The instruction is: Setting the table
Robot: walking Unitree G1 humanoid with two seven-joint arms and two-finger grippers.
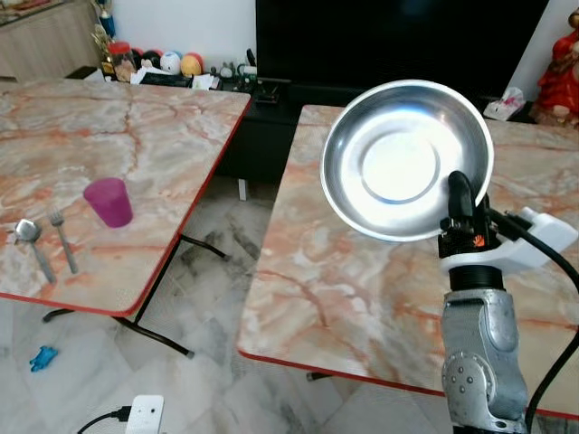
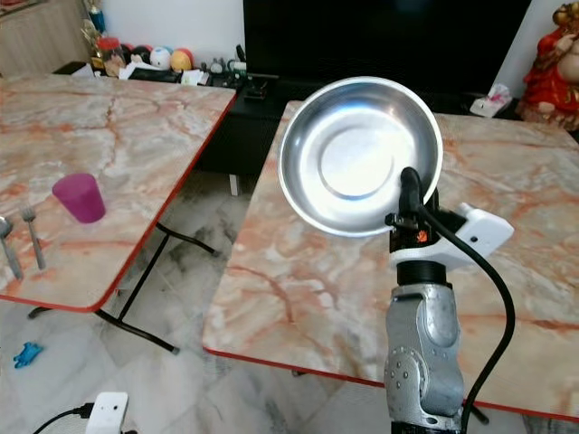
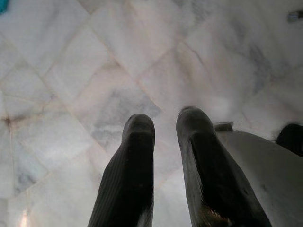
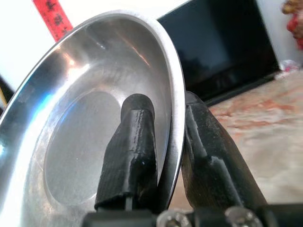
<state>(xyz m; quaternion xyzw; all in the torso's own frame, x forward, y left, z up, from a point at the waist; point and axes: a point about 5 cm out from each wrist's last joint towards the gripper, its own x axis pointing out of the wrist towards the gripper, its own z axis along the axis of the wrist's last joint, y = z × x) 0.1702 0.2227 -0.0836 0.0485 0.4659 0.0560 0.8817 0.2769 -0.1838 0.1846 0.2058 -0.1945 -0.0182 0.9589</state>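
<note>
A shiny steel plate (image 1: 398, 163) stands almost upright in the air, its hollow facing me, above the right marble table (image 1: 362, 298). My right gripper (image 1: 461, 203) is shut on the plate's lower rim; in the right wrist view one finger (image 4: 135, 142) lies inside the plate (image 4: 75, 137) and the other behind the rim. On the left marble table (image 1: 136, 136) stand a purple cup (image 1: 109, 201), a fork (image 1: 63, 240) and a spoon (image 1: 32, 244). My left gripper (image 3: 163, 125) hangs over the floor, fingers slightly apart and holding nothing.
A tiled-floor gap (image 1: 217, 271) with folding table legs separates the two tables. A white power strip (image 1: 145, 416) and a blue scrap (image 1: 41, 359) lie on the floor. A black TV (image 1: 389, 41), toys (image 1: 172, 63) and a red figurine (image 1: 559, 77) line the back.
</note>
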